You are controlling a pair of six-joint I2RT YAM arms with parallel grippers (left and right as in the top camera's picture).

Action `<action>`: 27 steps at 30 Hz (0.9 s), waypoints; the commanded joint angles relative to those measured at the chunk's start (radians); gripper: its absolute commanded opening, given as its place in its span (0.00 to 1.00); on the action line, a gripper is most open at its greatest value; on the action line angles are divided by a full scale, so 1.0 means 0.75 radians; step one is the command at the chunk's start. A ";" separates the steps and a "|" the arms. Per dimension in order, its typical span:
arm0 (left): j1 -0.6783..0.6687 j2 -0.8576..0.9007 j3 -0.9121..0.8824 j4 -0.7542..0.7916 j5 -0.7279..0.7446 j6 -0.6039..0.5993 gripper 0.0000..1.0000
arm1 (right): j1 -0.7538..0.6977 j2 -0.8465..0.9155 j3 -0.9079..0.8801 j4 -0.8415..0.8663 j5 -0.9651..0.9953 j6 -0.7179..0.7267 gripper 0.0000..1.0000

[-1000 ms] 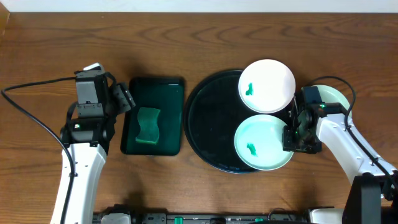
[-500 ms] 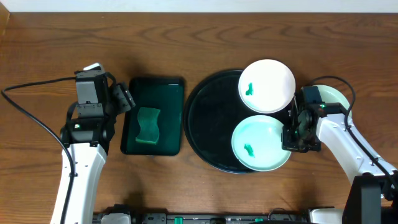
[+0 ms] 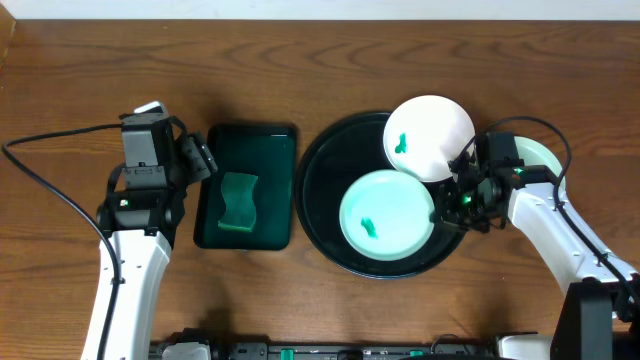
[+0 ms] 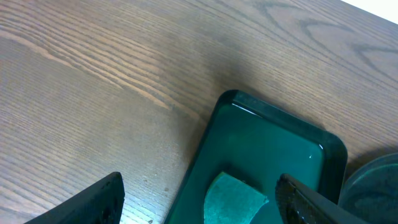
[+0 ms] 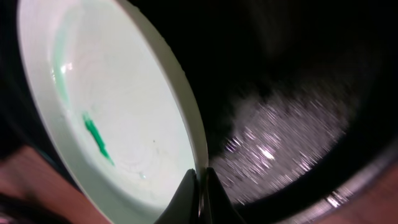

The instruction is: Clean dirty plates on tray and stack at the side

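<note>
A pale mint plate (image 3: 385,215) with a green smear lies in the middle of the round black tray (image 3: 322,190). My right gripper (image 3: 447,203) is shut on its right rim. In the right wrist view the closed gripper (image 5: 200,194) pinches the edge of that plate (image 5: 112,106) above the glossy tray (image 5: 298,81). A white plate (image 3: 435,135) with a green smear sits at the tray's upper right. Another mint plate (image 3: 538,155) lies on the table beyond the tray, partly hidden by my right arm. My left gripper (image 3: 200,157) hangs open and holds nothing.
A rectangular dark green tray (image 3: 245,140) with a green sponge (image 3: 238,202) stands left of the black tray. In the left wrist view that tray (image 4: 273,143) and its sponge (image 4: 233,199) lie below the open gripper (image 4: 199,211). A black cable (image 3: 50,180) runs at the far left.
My right gripper closed on the mint plate's rim and moved it left, from the tray's lower right towards its middle. The left arm has not moved.
</note>
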 commanded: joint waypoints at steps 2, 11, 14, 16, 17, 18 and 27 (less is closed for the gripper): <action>0.006 0.007 0.023 -0.002 -0.017 -0.011 0.78 | 0.043 0.002 -0.007 0.109 -0.106 0.252 0.01; 0.006 0.007 0.023 -0.002 -0.017 -0.011 0.78 | 0.205 0.002 -0.007 0.232 0.072 0.591 0.01; 0.006 0.007 0.023 -0.002 -0.017 -0.011 0.78 | 0.269 0.002 -0.007 0.232 0.193 0.716 0.01; 0.006 0.007 0.023 -0.002 -0.017 -0.011 0.78 | 0.310 0.002 -0.007 0.232 0.251 0.775 0.01; 0.006 0.007 0.023 -0.002 -0.017 -0.011 0.78 | 0.327 0.002 -0.007 0.232 0.271 0.794 0.01; 0.006 0.007 0.023 -0.002 -0.017 -0.011 0.78 | 0.343 0.002 -0.007 0.233 0.285 0.815 0.01; 0.006 0.007 0.023 -0.002 -0.017 -0.012 0.78 | 0.460 0.002 -0.007 0.252 0.418 0.937 0.02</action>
